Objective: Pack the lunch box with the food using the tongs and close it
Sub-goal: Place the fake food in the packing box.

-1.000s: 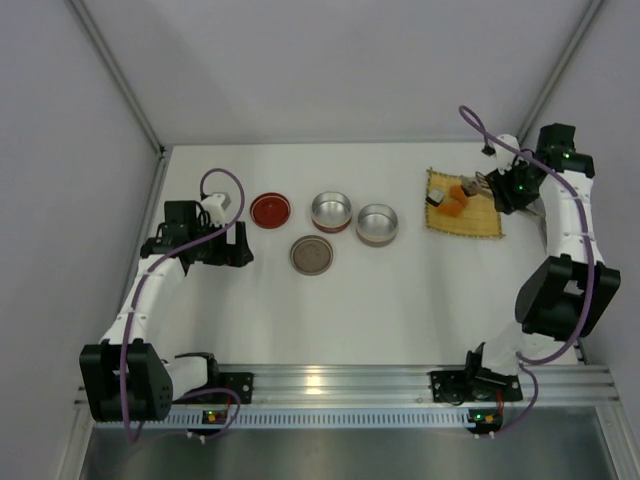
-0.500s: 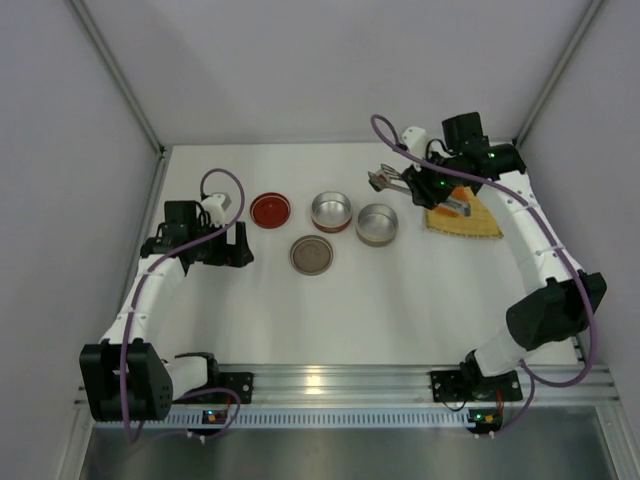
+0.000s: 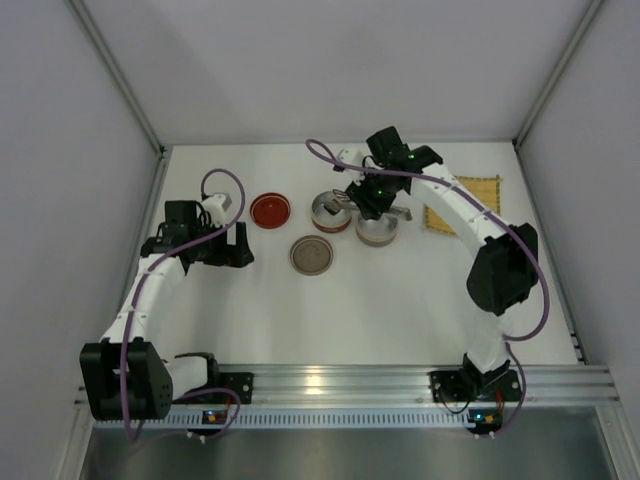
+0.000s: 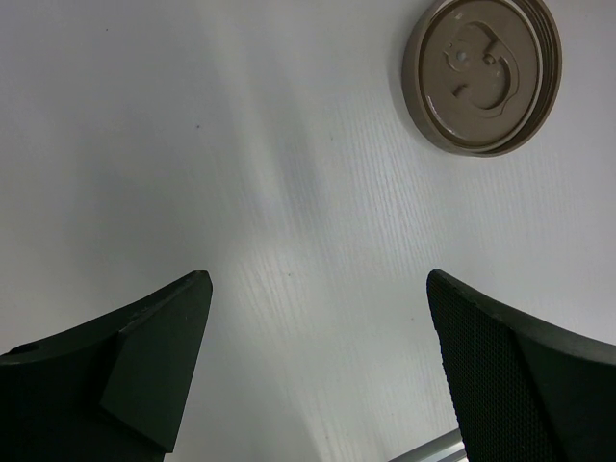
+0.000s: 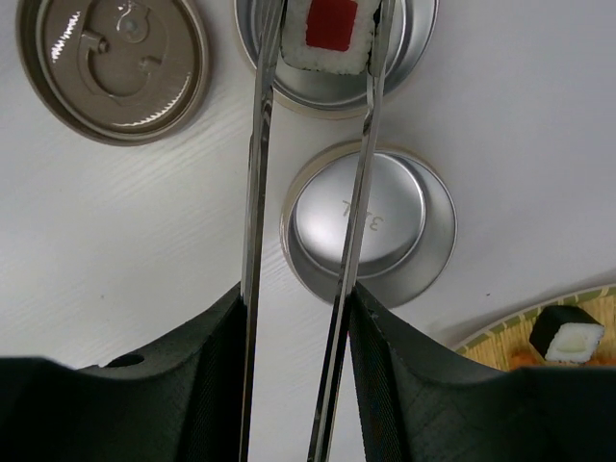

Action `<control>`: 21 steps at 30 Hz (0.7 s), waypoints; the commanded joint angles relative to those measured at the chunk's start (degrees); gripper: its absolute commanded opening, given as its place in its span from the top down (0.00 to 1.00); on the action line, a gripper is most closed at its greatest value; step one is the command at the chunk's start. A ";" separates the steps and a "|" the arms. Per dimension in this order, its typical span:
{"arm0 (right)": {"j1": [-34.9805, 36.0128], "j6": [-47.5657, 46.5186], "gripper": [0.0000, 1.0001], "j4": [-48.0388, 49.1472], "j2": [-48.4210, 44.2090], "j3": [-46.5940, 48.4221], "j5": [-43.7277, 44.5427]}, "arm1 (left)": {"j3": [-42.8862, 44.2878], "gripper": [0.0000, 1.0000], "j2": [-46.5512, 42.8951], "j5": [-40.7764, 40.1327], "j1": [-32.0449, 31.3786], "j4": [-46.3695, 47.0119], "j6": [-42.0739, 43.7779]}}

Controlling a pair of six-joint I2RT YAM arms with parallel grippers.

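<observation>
- hanging between the tips of the tongs (image 5: 255, 173) is one piece of food (image 5: 327, 34), a white block with a red centre. in the right wrist view it sits over the open tin (image 5: 414, 38) farthest from the gripper.
- the tongs run straight out from the right gripper (image 5: 294, 298), their long axis pointing towards the left edge of the worktop. the piece is at the far end of that line, with the tin under it.
- the right gripper's fingers are pressed onto the two tong arms around the middle of their length, squeezing them onto the piece.
- judging from this, the coming move is a lowering and release into that tin. how high the piece hangs above the tin floor cannot be told.
- a second, empty tin (image 5: 395, 231) lies beneath the middle of the tongs, just beside the first.
- the right wrist view shows the held piece best. from above, it is a small block at the tong tips.
- more food waits on the yellow mat (image 3: 485, 188) towards the right edge, including a dark-wrapped roll (image 5: 568, 332).
- the left gripper (image 4: 318, 289) hovers over bare worktop near the left edge, jaws spread wide and empty, well apart from the tins.
- a brown lid (image 5: 115, 67) lies nearer the front edge than the tins, and a red lid (image 3: 271, 210) lies to their left.
</observation>
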 commanded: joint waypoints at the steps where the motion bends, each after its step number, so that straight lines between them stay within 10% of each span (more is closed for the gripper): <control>1: 0.78 0.77 0.75 5.78 0.99 4.68 1.26 | 1.71 0.02 0.24 0.81 0.50 -0.09 0.69; 21: 0.78 -2.05 0.72 2.80 4.95 4.42 3.20 | 1.45 0.02 -0.11 1.87 1.20 -0.17 1.04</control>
